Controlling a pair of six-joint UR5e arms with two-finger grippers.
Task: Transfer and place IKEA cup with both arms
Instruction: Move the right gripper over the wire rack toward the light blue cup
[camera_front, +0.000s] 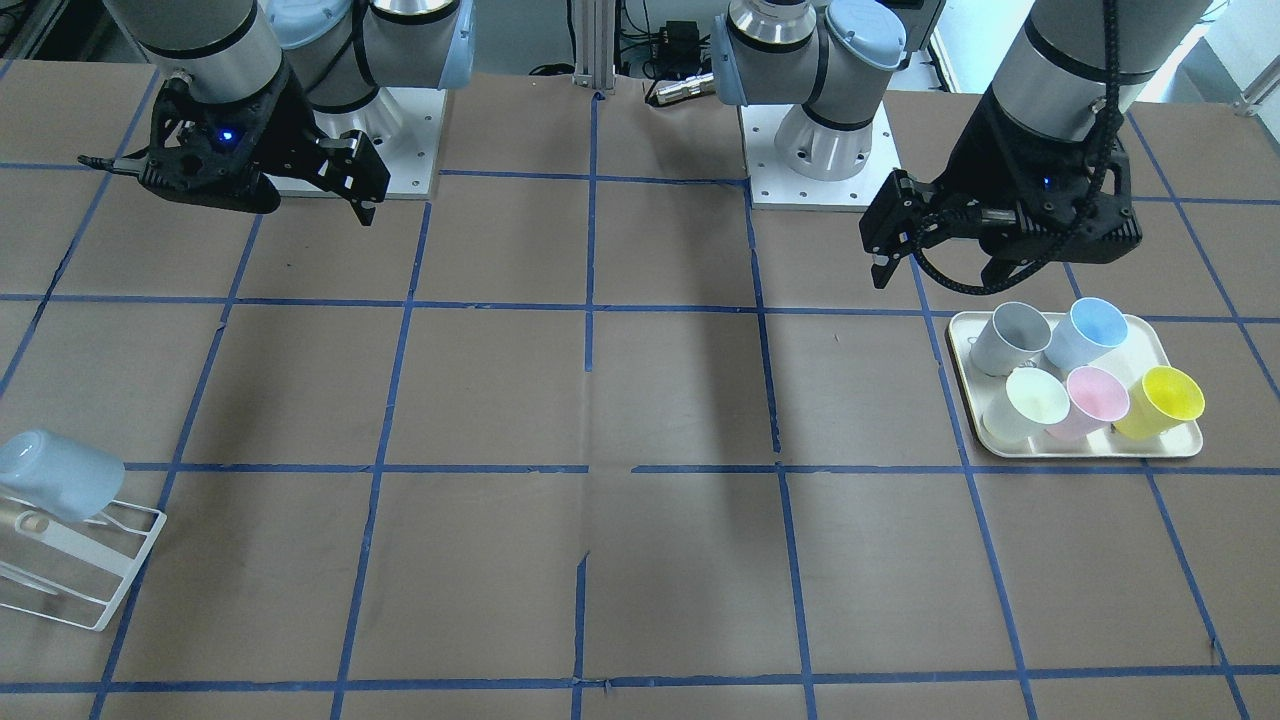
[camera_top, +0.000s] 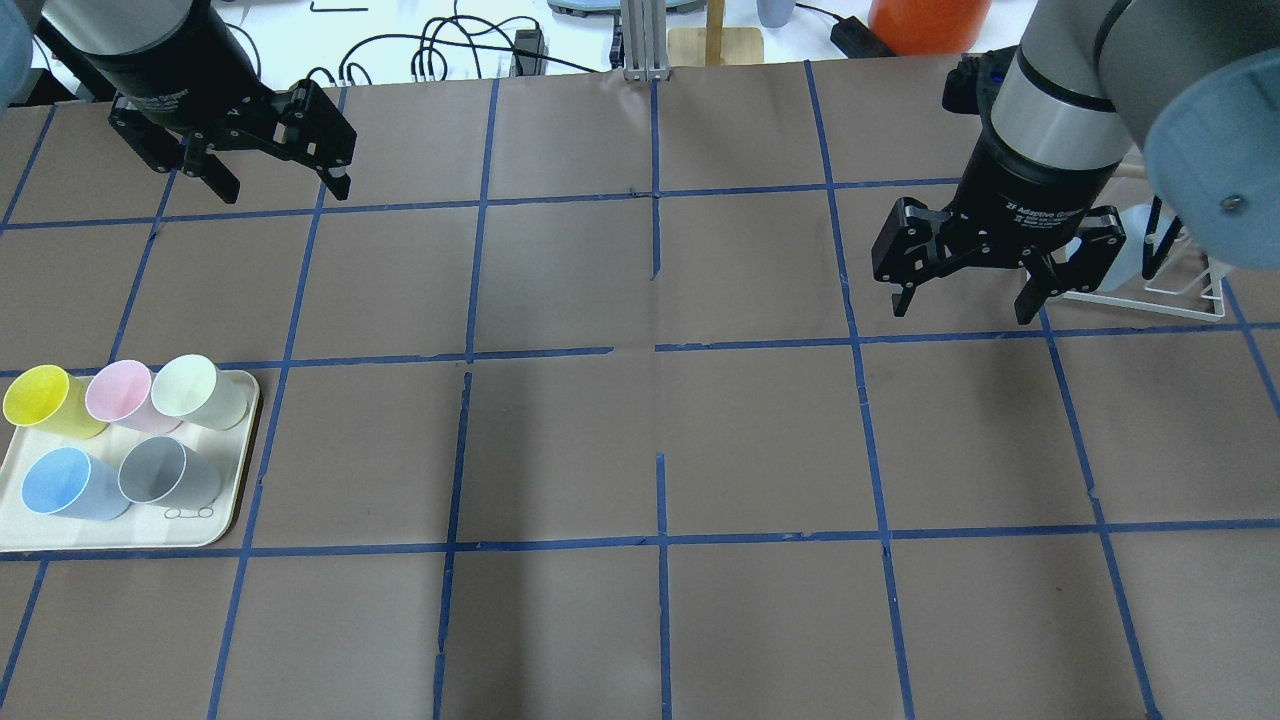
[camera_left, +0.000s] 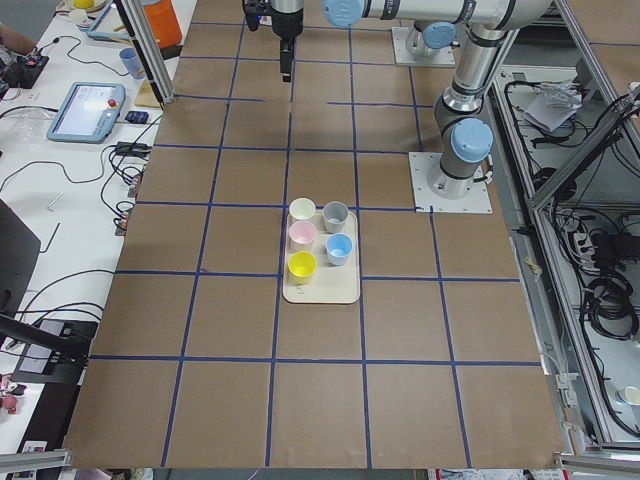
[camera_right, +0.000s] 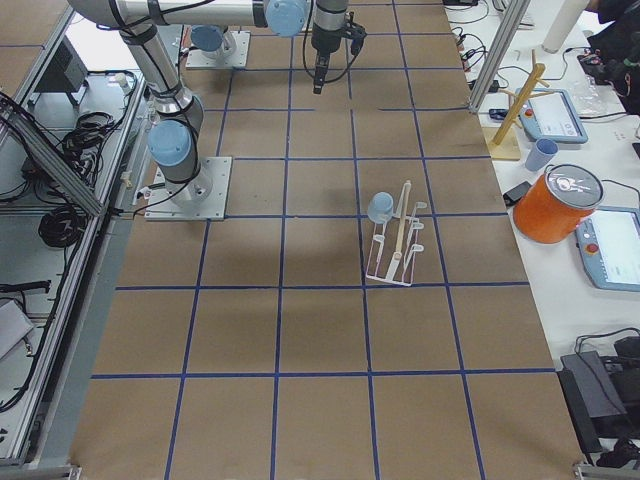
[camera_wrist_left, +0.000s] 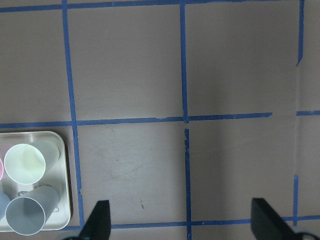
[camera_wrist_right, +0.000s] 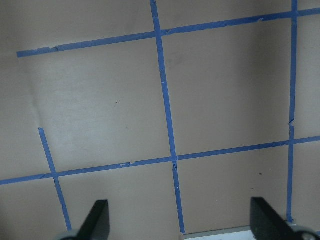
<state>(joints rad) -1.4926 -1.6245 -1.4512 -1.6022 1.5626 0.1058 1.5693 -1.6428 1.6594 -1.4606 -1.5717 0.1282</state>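
Observation:
The pale light-blue IKEA cup (camera_front: 55, 475) rests tilted on a white wire rack (camera_front: 95, 560) at the table's right end. It also shows in the exterior right view (camera_right: 380, 208). In the overhead view it is mostly hidden behind my right gripper. A more saturated blue twin cup (camera_front: 1092, 328) stands on the tray (camera_front: 1100, 450) at the left end. My left gripper (camera_top: 283, 192) is open and empty, high above the table beyond the tray. My right gripper (camera_top: 962, 310) is open and empty, raised just left of the rack (camera_top: 1180, 295). Both wrist views show bare jaws spread wide.
The cream tray (camera_top: 235, 500) also holds a grey cup (camera_top: 165, 472), a yellow cup (camera_top: 40, 400), a pink cup (camera_top: 118, 393) and a pale green cup (camera_top: 195, 388). Blue tape lines grid the brown table. Both arm bases stand at the robot's edge.

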